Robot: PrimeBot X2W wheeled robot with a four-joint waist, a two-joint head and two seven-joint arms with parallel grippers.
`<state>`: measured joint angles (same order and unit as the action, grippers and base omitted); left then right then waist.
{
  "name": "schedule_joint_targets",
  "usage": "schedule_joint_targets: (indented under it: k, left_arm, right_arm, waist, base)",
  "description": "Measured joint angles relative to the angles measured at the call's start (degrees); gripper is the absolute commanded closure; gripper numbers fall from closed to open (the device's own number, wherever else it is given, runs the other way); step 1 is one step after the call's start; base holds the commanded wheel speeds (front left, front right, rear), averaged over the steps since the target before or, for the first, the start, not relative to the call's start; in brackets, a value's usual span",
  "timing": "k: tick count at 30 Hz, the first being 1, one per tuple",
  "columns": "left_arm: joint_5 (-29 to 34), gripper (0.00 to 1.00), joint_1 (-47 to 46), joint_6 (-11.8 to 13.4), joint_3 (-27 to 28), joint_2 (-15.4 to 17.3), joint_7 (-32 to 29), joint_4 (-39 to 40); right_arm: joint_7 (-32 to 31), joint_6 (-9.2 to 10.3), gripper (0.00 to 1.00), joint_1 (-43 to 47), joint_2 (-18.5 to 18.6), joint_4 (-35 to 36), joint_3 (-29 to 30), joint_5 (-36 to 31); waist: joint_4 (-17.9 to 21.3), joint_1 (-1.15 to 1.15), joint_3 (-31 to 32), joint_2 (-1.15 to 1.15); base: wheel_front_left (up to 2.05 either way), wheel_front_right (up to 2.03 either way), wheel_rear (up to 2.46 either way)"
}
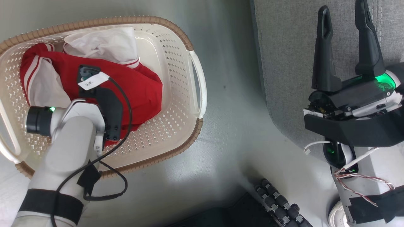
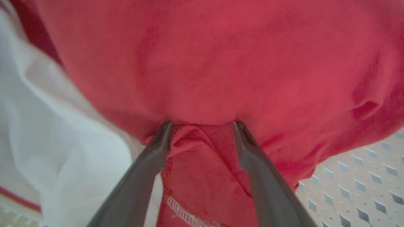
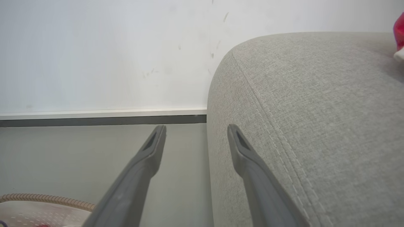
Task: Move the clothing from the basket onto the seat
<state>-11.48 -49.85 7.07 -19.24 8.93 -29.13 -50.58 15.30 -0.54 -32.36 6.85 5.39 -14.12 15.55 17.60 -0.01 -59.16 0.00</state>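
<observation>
The left arm [image 1: 72,138] reaches down into the basket [image 1: 176,31] at the left of the head view. The clothing [image 1: 139,85] lies heaped inside it, red cloth across the middle with a white panel bunched toward the upper rim. Seen along the left gripper [image 2: 202,124], the two fingers stand wide apart with their tips pressed into the red fabric, and a hemmed fold rises between them. Nothing is pinched yet. I'd say the jaws are planted either side of that fold so that closing catches a ridge of cloth rather than sliding over a flat sheet. The right gripper [image 1: 343,12] hovers at the right of the frame above the edge of the seat [image 1: 290,63], fingers spread and holding nothing. It looks parked clear of the basket, beside where the clothes are meant to land. Its own view has the seat's rounded corner and stitched seam on the right, with the grey floor [image 3: 63,151] and pale wall [image 3: 94,47] on the left. At the upper right edge a scrap of red and white [image 3: 398,31] sits on the cushion. It may be a garment already there, but too little shows to be sure.
</observation>
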Motion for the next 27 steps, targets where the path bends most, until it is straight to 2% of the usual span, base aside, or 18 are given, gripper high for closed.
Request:
schedule_joint_targets:
  k: [10,14,16,27]
  left_arm:
    - [0.05,0.0,0.41,0.0,-0.34,-0.53,0.6,-2.25]
    - [0.25,0.03,-0.05,0.0,-0.92,-0.52,1.03,-2.82]
    - [0.55,0.0,-0.41,0.0,-1.09,-0.53,1.09,-2.97]
    - [0.62,0.0,-2.16,-0.21,-1.26,-1.45,4.56,-3.11]
  right_arm:
    - [-0.01,-0.55,0.0,1.14,-0.18,0.53,0.13,-0.07]
    - [-0.01,-0.55,0.0,1.6,-0.27,1.02,0.23,-0.14]
    - [-0.01,-0.55,0.0,2.05,-0.34,1.27,0.3,-0.48]
    - [0.0,-0.56,0.0,3.22,-0.36,2.5,0.93,-0.98]
  waist:
    - [0.24,0.01,0.15,0.0]
    - [0.31,0.01,0.06,0.0]
    - [0.32,0.01,0.0,0.0]
    - [-0.12,0.01,-0.58,0.0]
  base:
    - [0.0,0.0,0.0]
    - [0.0,0.0,0.0]
    - [0.0,0.0,0.0]
    - [0.0,0.0,0.0]
